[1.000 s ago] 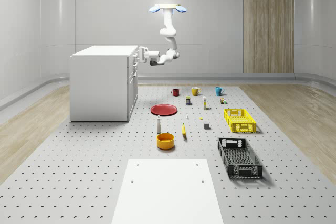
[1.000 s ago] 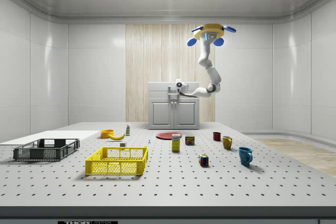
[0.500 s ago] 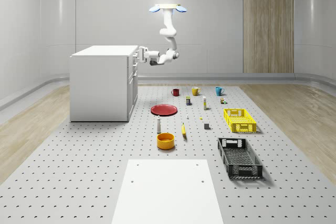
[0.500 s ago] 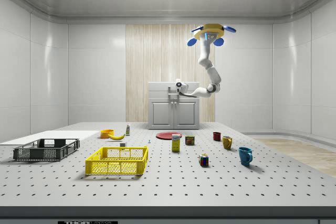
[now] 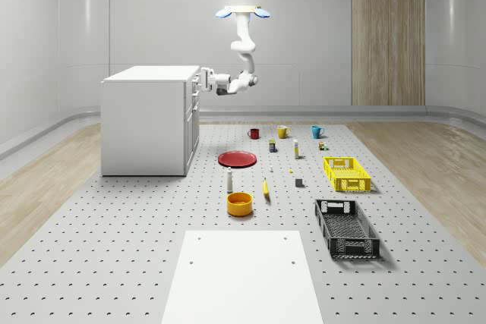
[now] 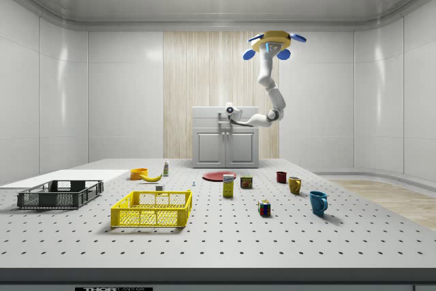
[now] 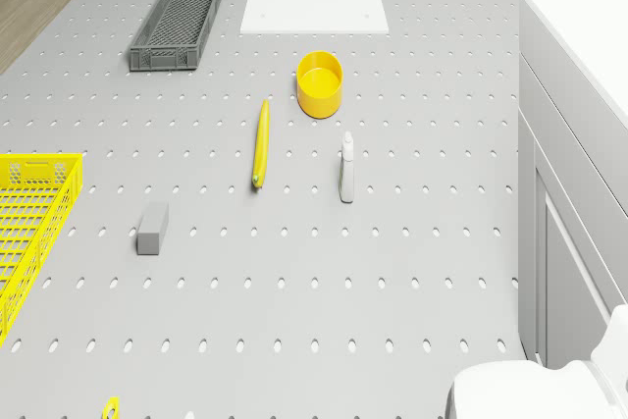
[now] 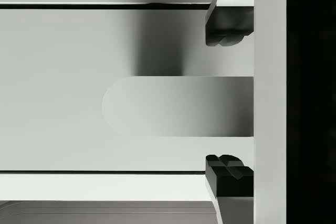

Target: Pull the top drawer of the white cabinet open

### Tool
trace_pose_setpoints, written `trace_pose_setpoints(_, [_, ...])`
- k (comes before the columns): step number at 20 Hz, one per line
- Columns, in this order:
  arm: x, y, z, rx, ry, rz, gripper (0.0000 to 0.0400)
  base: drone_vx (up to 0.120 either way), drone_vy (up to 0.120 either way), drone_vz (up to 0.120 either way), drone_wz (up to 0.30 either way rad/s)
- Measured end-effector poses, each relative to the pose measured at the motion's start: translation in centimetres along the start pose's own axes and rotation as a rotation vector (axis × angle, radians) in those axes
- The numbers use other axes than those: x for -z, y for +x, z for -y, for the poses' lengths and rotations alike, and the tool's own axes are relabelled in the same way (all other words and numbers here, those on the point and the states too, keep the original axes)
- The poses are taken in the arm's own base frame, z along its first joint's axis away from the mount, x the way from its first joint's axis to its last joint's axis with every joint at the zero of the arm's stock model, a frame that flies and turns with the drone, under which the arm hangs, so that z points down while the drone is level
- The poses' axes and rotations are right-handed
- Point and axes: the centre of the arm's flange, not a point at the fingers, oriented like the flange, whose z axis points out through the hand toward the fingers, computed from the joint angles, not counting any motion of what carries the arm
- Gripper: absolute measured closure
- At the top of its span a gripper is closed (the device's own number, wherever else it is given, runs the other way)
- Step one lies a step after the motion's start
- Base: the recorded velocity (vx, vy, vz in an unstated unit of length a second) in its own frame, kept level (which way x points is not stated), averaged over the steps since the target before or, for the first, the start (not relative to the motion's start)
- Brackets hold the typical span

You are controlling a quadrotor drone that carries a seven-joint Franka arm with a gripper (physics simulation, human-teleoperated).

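White cabinet [image 5: 148, 121] stands on the perforated floor platform [image 5: 114, 263] near its far-left corner in the whole-scene view, drawer fronts facing the scattered objects. Top drawer [image 5: 194, 83] appears shut, its front flush with the one below; judged not yet pulled.

Drone [image 5: 242, 11] hovers high, beside the cabinet on its drawer side rather than over it. That stand-off seems chosen so the arm [image 5: 243, 55] can fold down and reach sideways, bringing the end effector [image 5: 205, 78] level with the top drawer front.

In the wrist view, the end effector's two dark fingertips [image 8: 227, 27] sit apart, one on each side of the rounded handle [image 8: 178, 106], straddling it without visible contact. State: released, jaws spread, aligned for closing across the handle.

Obscured: the handle's far end is cut off by a pale vertical band in the wrist view. In the drone view the cabinet is cropped at the frame edge. Depth of the fingertips past the handle cannot be judged.
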Motion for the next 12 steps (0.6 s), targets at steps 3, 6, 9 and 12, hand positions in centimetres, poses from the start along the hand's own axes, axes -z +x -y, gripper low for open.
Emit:
trace_pose_setpoints(3, [0.00, 0.43, 0.43, 0.000, 0.000, 0.000, 0.0095, 0.000, 0.000, 0.000, 0.000])
trace_pose_setpoints(6, [0.00, 0.67, 0.66, 0.000, 0.000, 0.000, 0.0095, 0.000, 0.000, 0.000, 0.000])
trace_pose_setpoints(9, [0.00, 0.89, 0.88, 0.000, 0.000, 0.000, 0.0095, 0.000, 0.000, 0.000, 0.000])
trace_pose_setpoints(12, [0.00, 1.05, 1.03, 0.000, 0.000, 0.000, 0.0095, 0.000, 0.000, 0.000, 0.000])
